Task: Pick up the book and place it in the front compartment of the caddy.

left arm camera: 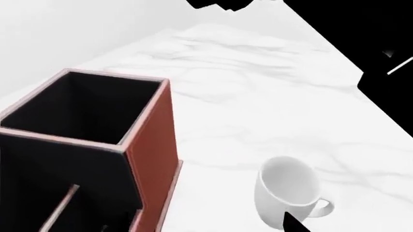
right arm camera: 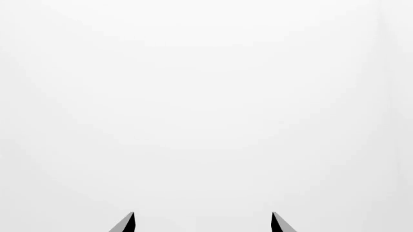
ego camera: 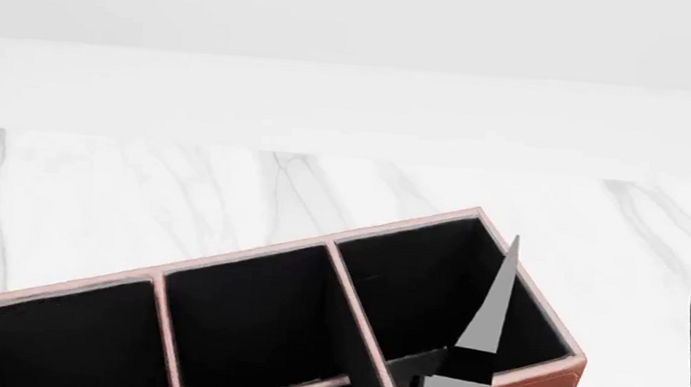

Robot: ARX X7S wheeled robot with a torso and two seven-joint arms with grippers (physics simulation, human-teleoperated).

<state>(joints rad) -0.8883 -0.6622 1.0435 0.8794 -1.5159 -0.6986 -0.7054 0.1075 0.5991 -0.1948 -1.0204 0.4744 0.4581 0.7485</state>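
The caddy (ego camera: 256,260) is a reddish-brown box with black-lined compartments, low in the head view; in the left wrist view the caddy (left arm camera: 154,140) shows its tall end. My right gripper (ego camera: 599,312) is open, with one finger over the caddy's right-hand compartment and the other beyond its right wall. In its own view the right gripper (right arm camera: 202,220) holds nothing and faces plain white. My left gripper (left arm camera: 206,224) is open between caddy and mug, with one black fingertip (left arm camera: 293,223) showing. A black shape with a thin white line (left arm camera: 387,96) at the top right of the left wrist view is my right arm; I cannot tell where the book is.
A white mug (left arm camera: 287,193) stands on the white marble table (left arm camera: 258,106), right next to my left fingertip. A white wall (ego camera: 353,84) rises behind the table. The black above the table in the left wrist view is my right gripper and arm.
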